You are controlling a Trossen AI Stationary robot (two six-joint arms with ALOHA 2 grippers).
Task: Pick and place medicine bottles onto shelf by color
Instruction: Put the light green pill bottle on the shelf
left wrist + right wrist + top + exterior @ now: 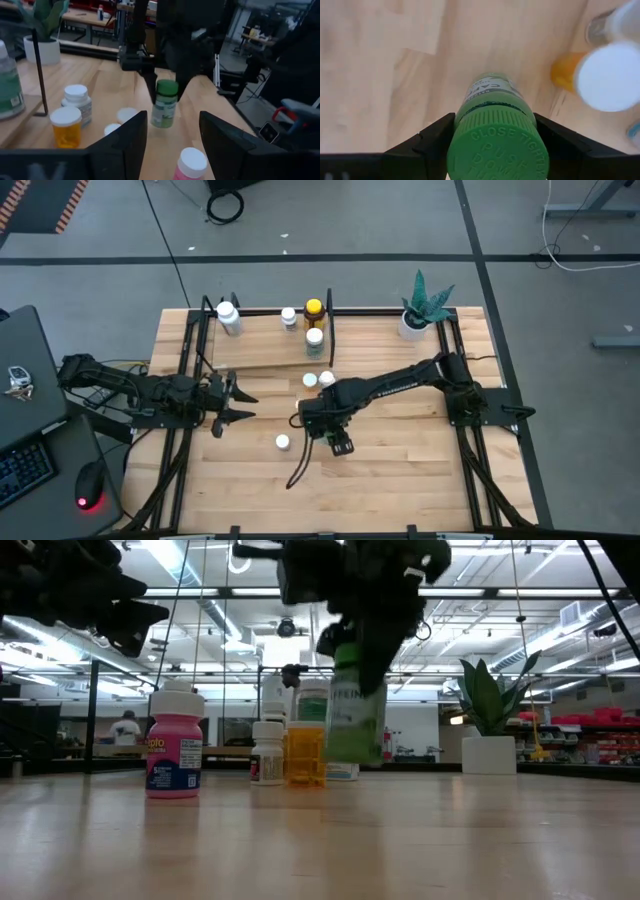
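Right tool clamps green bottle above pink bottle; left tool apart

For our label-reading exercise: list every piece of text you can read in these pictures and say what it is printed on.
"CLOSE TIGHTLY" and "PUSH DOWN", partly cut off: raised letters on the round green cap of the green plastic bottle held in the right hand.
"CA...": that bottle's label, the rest hidden.
Pink white-capped bottle: label too blurred to read.
The other bottles' labels: too small to read.

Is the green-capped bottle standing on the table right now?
No: in the low view the green-capped bottle hangs clear of the tabletop, clamped by its cap in the right gripper.
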